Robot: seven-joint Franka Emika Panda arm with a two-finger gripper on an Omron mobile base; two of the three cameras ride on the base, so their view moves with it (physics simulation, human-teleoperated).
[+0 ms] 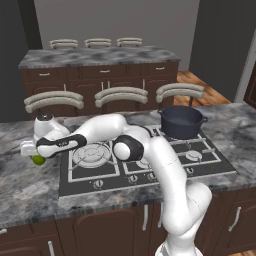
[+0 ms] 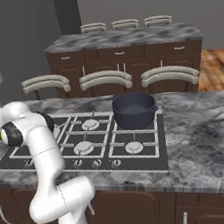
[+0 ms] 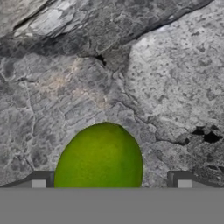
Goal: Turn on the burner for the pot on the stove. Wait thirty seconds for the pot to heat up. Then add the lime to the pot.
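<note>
A grey marbled counter (image 1: 20, 192) tops dark wood cabinets (image 1: 100, 227) with pale handles. Three pale curved stool backs (image 1: 121, 94) stand along its far edge. Beyond them a second stone-topped island (image 1: 95, 57) has drawers and three more stool backs (image 1: 98, 42) behind it. Wood floor (image 1: 200, 87) shows at right.

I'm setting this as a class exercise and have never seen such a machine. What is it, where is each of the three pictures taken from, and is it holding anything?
It is a white robot arm in a simulated kitchen. Two pictures come from cameras behind the arm, left and right; the third looks along its hand. On the grey marble counter sits a flat black gas stove carrying a wide dark blue-black pot. Left of the stove lies a small round green lime. The hand is open, its fingertips either side of the lime; nothing is held.
</note>
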